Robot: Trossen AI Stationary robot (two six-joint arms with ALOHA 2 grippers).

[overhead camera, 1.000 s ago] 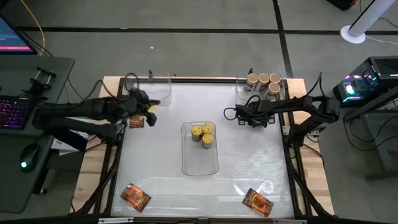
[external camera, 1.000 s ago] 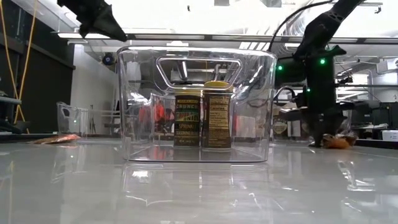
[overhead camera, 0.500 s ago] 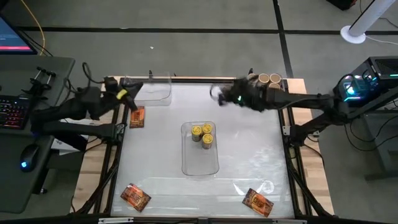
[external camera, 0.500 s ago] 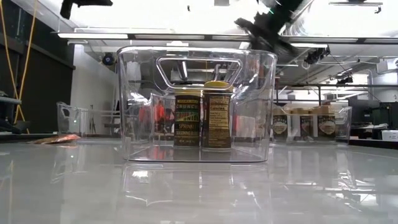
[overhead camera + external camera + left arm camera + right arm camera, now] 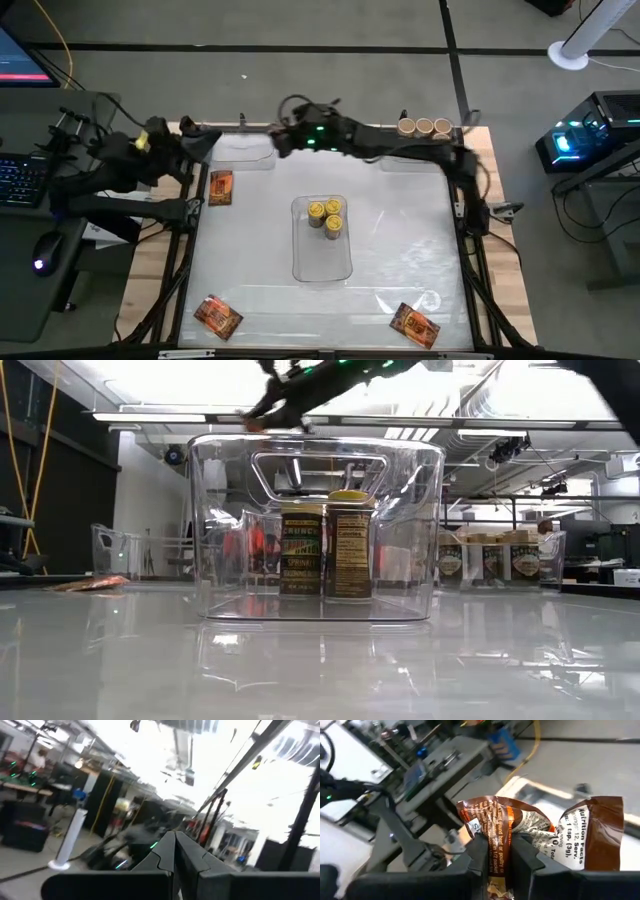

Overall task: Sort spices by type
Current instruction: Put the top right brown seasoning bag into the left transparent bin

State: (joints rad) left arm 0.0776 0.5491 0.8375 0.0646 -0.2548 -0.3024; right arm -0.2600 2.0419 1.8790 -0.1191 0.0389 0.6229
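My right gripper (image 5: 284, 141) reaches over the far edge, close to the far-left clear tray (image 5: 243, 150), shut on a crumpled orange-brown foil packet (image 5: 540, 832); in the low view it is high up (image 5: 268, 408). My left gripper (image 5: 203, 143), shut (image 5: 175, 851), hangs raised by the table's far left corner. Three yellow-lidded jars (image 5: 325, 215) stand in the centre tray (image 5: 322, 262). Beige-lidded jars (image 5: 424, 127) stand in the far-right tray. Flat packets lie on the table at the left (image 5: 220, 187), the near left (image 5: 217, 316) and the near right (image 5: 413, 323). My right gripper pinches the foil packet between its two fingers (image 5: 477, 851) at a creased, folded-over part (image 5: 496, 837). The packet is lifted clear of the table, and its crumpled rest sticks out beyond the fingertips.
The centre tray stands mid-table, and the two other clear trays sit at the far edge. Bare tabletop (image 5: 400, 250) lies on both sides of the centre tray. A desk with a keyboard (image 5: 20, 180) and a mouse stands left of the table.
My right gripper rose from the table's right side with the packet and swung along the far edge toward the far-left tray. My left gripper drew back from the left packet toward the far left corner, rising and tipping upward. That packet stayed on the table.
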